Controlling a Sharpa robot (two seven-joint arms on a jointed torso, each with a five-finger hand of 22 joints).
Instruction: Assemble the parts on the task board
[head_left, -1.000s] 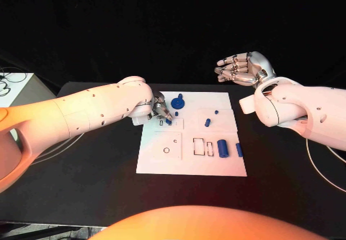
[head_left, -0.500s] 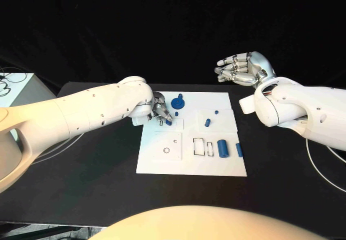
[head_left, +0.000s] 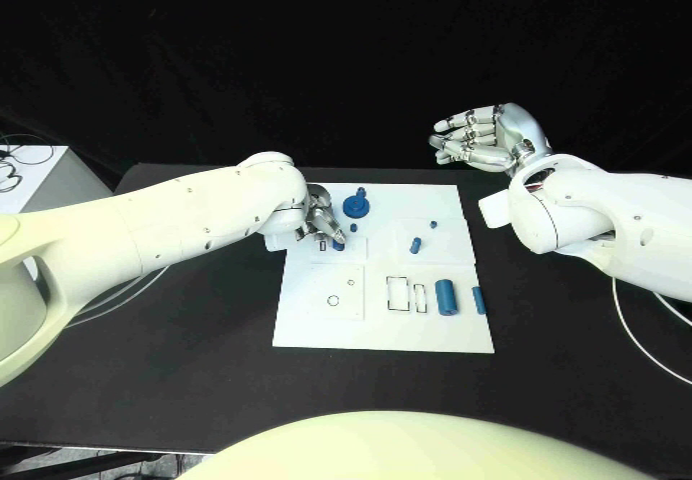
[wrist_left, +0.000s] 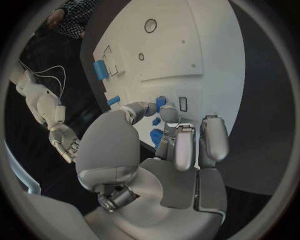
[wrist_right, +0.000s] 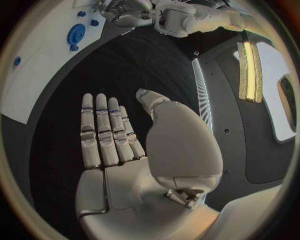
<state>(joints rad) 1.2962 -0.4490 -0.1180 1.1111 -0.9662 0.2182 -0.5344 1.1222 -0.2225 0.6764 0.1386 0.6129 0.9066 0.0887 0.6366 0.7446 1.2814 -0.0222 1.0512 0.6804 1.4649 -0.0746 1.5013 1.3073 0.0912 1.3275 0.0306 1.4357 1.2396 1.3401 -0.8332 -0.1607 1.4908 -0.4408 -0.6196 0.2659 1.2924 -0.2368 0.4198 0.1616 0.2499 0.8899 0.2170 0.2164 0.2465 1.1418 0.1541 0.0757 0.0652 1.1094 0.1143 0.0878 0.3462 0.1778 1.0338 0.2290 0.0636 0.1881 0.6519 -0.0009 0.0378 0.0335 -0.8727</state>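
Head view gives you the black table (head_left: 173, 330) with the white task board (head_left: 382, 320) lying flat in its middle. Your left arm reaches in over the board's far-left corner, and the left hand (head_left: 320, 222) sits low there, fingertips pinching a small blue part (head_left: 338, 241) above the board surface beside a small rectangular slot. The left wrist view backs this up: the blue part (wrist_left: 160, 103) sits between the fingertips, clear of the board. Your right hand (head_left: 483, 138) is raised well off the board, beyond its far-right corner, holding nothing; the right wrist view shows the fingers (wrist_right: 103, 132) straight and side by side, thumb apart. On the board, going down in size: a round blue disc part (head_left: 358, 208) near the far edge, a blue cylinder (head_left: 446, 296) near the right edge, a thinner blue bar (head_left: 477, 299) just beside it, and a short blue peg (head_left: 415, 243) mid-board.
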